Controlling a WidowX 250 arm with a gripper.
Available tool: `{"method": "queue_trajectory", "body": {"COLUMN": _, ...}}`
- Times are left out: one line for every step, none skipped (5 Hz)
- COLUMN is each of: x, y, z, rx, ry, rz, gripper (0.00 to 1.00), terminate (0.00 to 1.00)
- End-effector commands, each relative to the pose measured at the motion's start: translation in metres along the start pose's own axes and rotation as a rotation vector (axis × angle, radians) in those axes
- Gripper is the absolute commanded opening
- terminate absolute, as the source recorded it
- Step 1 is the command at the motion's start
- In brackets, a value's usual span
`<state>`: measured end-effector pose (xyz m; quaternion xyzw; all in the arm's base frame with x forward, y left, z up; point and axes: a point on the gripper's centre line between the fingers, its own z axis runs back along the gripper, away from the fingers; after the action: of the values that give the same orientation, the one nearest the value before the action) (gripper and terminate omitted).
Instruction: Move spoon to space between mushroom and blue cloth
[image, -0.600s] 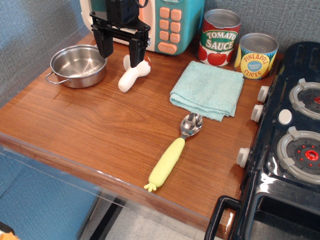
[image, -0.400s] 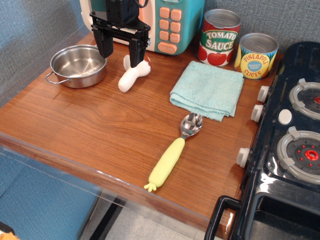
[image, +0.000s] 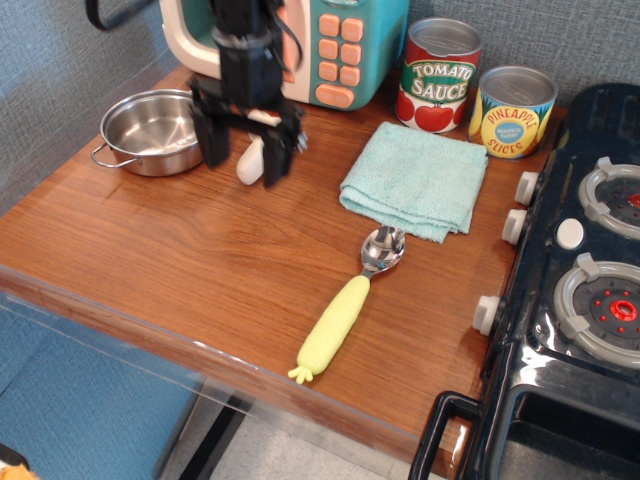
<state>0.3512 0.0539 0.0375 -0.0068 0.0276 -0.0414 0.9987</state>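
Spoon (image: 348, 300) lies flat on wooden table (image: 170, 240), near its front edge; metal bowl touching or just short of blue cloth's (image: 415, 178) front edge, yellow-green handle pointing toward the table's front; nothing grips it. Gripper (image: 245, 160) well apart from spoon, fingers spread, holding nothing, hanging in front of mushroom (image: 251, 158); mushroom mostly hidden, white stem showing between the fingers. Steel pot (image: 152, 130) left of gripper; two cans (image: 440, 75) behind cloth; toy stove (image: 590, 290) at right.
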Motion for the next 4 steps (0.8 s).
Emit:
{"method": "queue_trajectory", "body": {"x": -0.035, "y": -0.044, "z": 0.021, "rx": -0.007, "ry": -0.088, "rz": -0.07, "gripper": 1.0, "terminate": 0.0}}
{"method": "queue_trajectory", "body": {"x": -0.057, "y": -0.073, "z": 0.007, "rx": -0.006, "ry": -0.098, "rz": -0.114, "gripper": 1.0, "terminate": 0.0}}
{"method": "queue_trajectory", "body": {"x": -0.075, "y": -0.104, "z": -0.008, "rx": 0.009, "ry": -0.148, "rz": -0.098, "gripper": 1.0, "terminate": 0.0}}
{"method": "queue_trajectory", "body": {"x": -0.083, "y": -0.125, "z": -0.015, "rx": 0.02, "ry": -0.178, "rz": -0.125, "gripper": 1.0, "terminate": 0.0}}
